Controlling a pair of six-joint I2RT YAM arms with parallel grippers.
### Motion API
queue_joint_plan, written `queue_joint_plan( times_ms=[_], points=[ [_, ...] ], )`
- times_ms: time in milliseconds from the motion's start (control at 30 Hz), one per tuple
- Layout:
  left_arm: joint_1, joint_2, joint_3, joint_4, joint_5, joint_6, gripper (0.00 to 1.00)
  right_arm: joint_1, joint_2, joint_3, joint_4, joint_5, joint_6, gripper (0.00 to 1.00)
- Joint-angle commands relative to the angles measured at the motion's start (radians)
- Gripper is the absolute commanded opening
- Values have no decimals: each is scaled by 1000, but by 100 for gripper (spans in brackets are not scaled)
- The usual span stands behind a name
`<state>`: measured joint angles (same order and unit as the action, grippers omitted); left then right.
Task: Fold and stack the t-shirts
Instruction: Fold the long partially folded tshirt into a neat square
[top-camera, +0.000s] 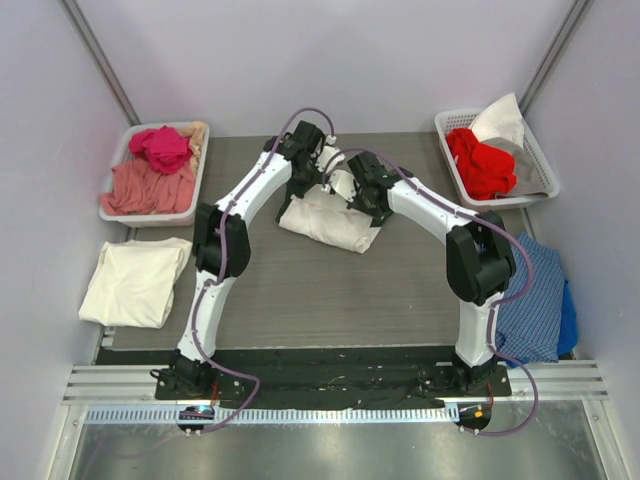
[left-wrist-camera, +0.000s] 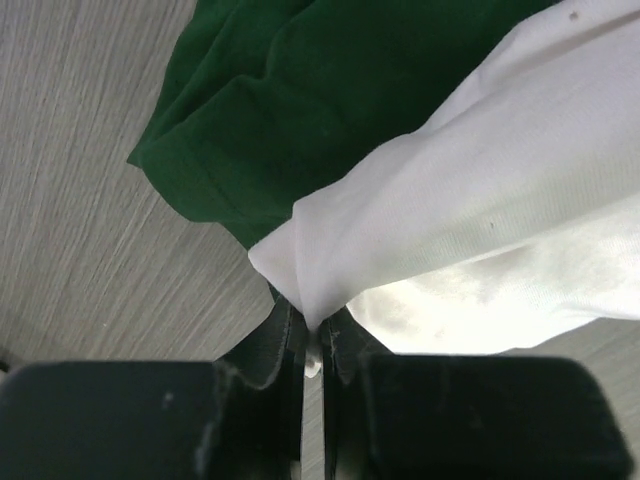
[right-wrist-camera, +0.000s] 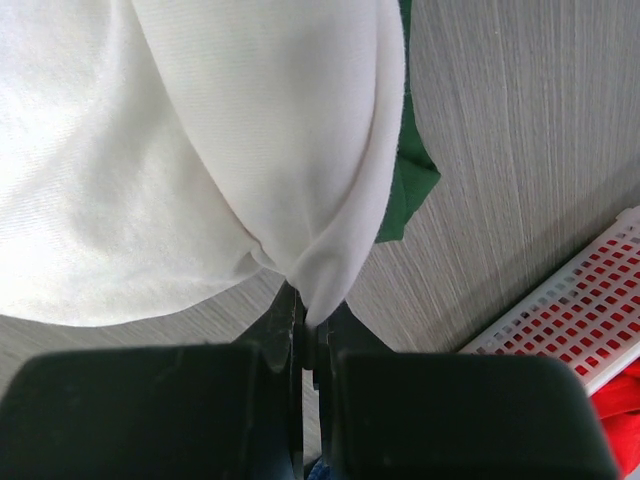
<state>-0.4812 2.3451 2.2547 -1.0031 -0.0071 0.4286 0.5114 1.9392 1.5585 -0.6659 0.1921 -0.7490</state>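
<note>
T-shirts, three, on a grey woodgrain table (top-camera: 320, 300) between white walls (top-camera: 350, 60): white tee (top-camera: 325, 222) clenched by left gripper (left-wrist-camera: 310, 325) and right gripper (right-wrist-camera: 308, 315), green tee (left-wrist-camera: 270, 110) beneath, cream tee (top-camera: 135, 283) apart; two baskets (top-camera: 145, 216) (top-camera: 543, 160).

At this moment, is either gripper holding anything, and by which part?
Both hold the white t-shirt: the left gripper and the right gripper each pinch a bunched fold at its edge.

No text, label, brand, number or sign legible in any view. White t-shirt (top-camera: 330, 222), mid worktop (top-camera: 300, 290): visible cloth plain, no print readable. Far-left basket (top-camera: 150, 217) and far-right basket (top-camera: 538, 150): no markings legible.
</note>
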Motion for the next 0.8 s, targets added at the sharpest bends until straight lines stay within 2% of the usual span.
queue_joint_plan(
  times_ms=[0,167,200,267,400,433,567,767],
  points=[
    [18,20,57,14,-85,32,12,-28,20,57,-4,32,-13,1],
    [18,23,46,78,-114,24,23,-45,35,81,3,44,-13,2],
    [18,22,45,86,-117,18,25,-48,37,86,5,46,-12,6],
    [18,19,45,109,-117,10,35,-50,40,89,11,55,-13,9],
    [18,13,43,138,-126,-1,40,-54,44,97,17,66,-12,20],
    [18,14,45,139,-128,-2,45,-57,43,97,20,67,-12,23],
    [18,19,45,159,-142,-1,48,-57,40,110,25,72,-7,39],
    [16,8,42,205,-159,-2,50,-59,49,140,29,99,-15,42]
  ],
)
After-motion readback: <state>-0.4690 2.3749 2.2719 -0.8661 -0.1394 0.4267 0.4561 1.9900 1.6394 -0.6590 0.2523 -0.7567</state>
